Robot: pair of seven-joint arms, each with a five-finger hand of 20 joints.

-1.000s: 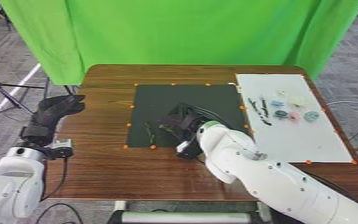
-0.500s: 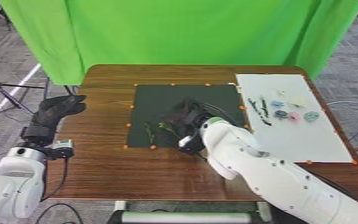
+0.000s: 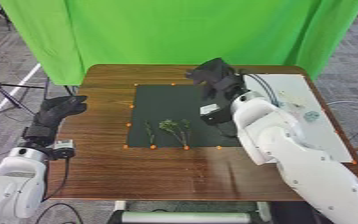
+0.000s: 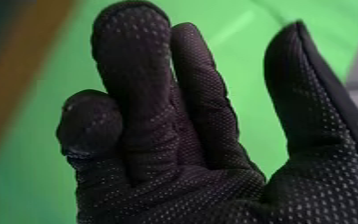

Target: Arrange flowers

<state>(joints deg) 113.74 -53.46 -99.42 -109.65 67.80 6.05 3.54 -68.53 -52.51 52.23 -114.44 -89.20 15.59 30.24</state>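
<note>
In the head view, my right hand (image 3: pixel 218 76) is over the far right part of the black mat (image 3: pixel 162 95), fingers relaxed and nothing in them. The right wrist view shows the same hand (image 4: pixel 184 187) with its thumb apart from the fingers. Toward the mat's near edge lie a green stem (image 3: pixel 151 134) and, to its right, stems with small pale-green blossoms (image 3: pixel 168 125). A blue-green flower (image 3: pixel 311 116) rests on the white sheet (image 3: pixel 331 145); my right arm covers much of that sheet. My left hand (image 3: pixel 62 106) is open beyond the table's left edge.
Orange markers (image 3: pixel 153 147) run along the mat's border. A brown wooden table (image 3: pixel 158 175) lies beneath the mat and sheet. A green curtain (image 3: pixel 175 35) hangs behind the table.
My right hand has moved away from the stems, toward the far right, uncovering the blossoming stems on the mat. The left arm has stayed in place.
</note>
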